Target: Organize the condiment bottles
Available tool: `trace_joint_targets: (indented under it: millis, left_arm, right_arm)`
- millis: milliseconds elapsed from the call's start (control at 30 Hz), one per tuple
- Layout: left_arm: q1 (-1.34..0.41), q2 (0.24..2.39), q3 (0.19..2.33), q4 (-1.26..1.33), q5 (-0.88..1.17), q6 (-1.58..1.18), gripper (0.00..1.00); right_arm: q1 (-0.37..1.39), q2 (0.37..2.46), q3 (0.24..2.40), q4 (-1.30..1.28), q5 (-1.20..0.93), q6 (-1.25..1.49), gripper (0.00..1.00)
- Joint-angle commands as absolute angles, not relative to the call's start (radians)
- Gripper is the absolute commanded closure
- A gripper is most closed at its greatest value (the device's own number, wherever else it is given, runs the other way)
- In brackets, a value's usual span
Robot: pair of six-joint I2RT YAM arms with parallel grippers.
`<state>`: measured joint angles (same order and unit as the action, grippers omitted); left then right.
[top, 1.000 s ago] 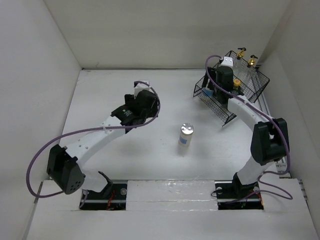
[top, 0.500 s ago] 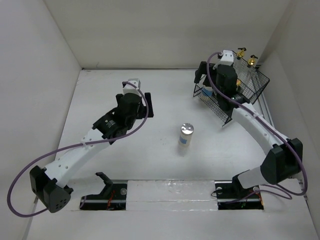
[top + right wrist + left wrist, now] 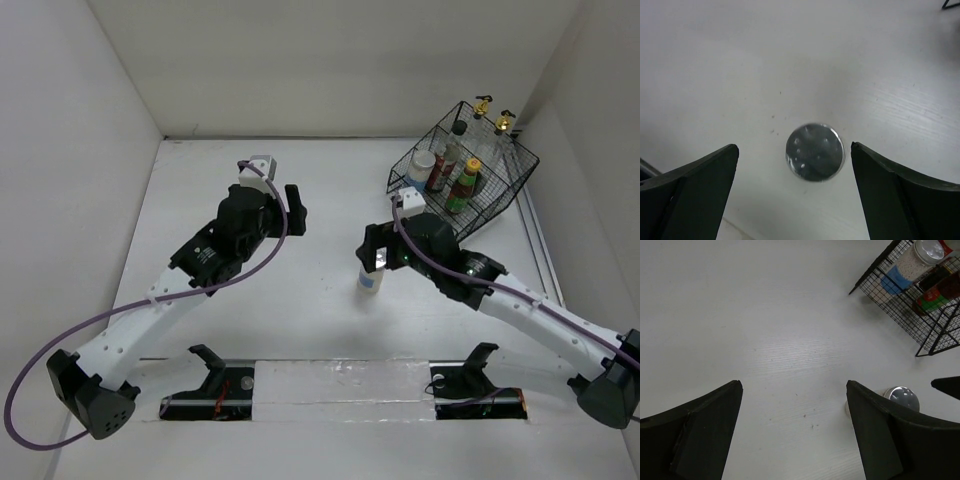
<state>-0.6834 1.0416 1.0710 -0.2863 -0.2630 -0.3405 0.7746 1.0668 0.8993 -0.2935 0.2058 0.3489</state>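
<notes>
**Right arm swung from basket to lone shaker**

Since a second earlier the right gripper point(image 3: 374, 252) had left the basket point(image 3: 497, 200) and come across the table point(image 3: 300, 300) to hang over the shaker point(image 3: 370, 281). The left arm had also risen over the same second.

From above, the shaker's silver lid showed between the right gripper's fingers, with the blue-labelled body beneath. The right wrist view showed the lid too. There the right gripper point(image 3: 792, 146) stood spread wide and empty. The silver lid point(image 3: 815, 151) lay straight below, between the fingers, clear of both and a little nearer the right one.

The left gripper point(image 3: 291, 207) hung over bare table. Its wrist view showed the left gripper point(image 3: 794, 385) parted with nothing between the jaws. The shaker point(image 3: 901, 397) stood just past its right finger, and the basket point(image 3: 890, 310) lay ahead and to the right.

The overhead view showed what the basket held: a second shaker point(image 3: 423, 165), a yellow-capped sauce bottle point(image 3: 463, 185), a dark-capped bottle point(image 3: 449, 157) between them, and two gold-spouted cruets point(image 3: 483, 104) at the far rim. The left wrist view caught only the second shaker point(image 3: 905, 267) and red labels behind the wire.
</notes>
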Motion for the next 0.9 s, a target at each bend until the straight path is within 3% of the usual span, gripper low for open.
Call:
trace_joint_targets:
  millis: [0,233,533,633,667,733,867]
  left_arm:
    - [-0.681,1.029,1.062,-0.252,-0.245,-0.325,0.19]
    - [-0.681,1.020,1.052,-0.252,-0.245,-0.325,0.19]
    - [-0.681,1.020,1.052,-0.252,-0.245,-0.325,0.19]
    - [-0.681,1.020,1.052,-0.252,-0.245,-0.325,0.19]
    - [-0.681,1.020,1.052,-0.252,-0.245,-0.325,0.19]
    - [-0.681,1.020,1.052,-0.252,-0.245,-0.325,0.19]
    - [-0.681,1.020,1.052,-0.252,-0.245,-0.325,0.19]
  right_arm:
    - [0.813,1.017,0.899,-0.414,0.181,0.411,0.00]
    - [0.848,1.097,0.908,-0.482,0.282,0.426,0.00]
    - [0.857,1.222,0.899,-0.342,0.356,0.417,0.03]
    - [0.857,1.256,0.910,-0.321,0.390,0.417,0.14]
    - [0.857,1.256,0.910,-0.321,0.406,0.417,0.24]
    - [0.857,1.266,0.910,-0.311,0.446,0.417,0.33]
    - [0.857,1.177,0.928,-0.281,0.521,0.426,0.40]
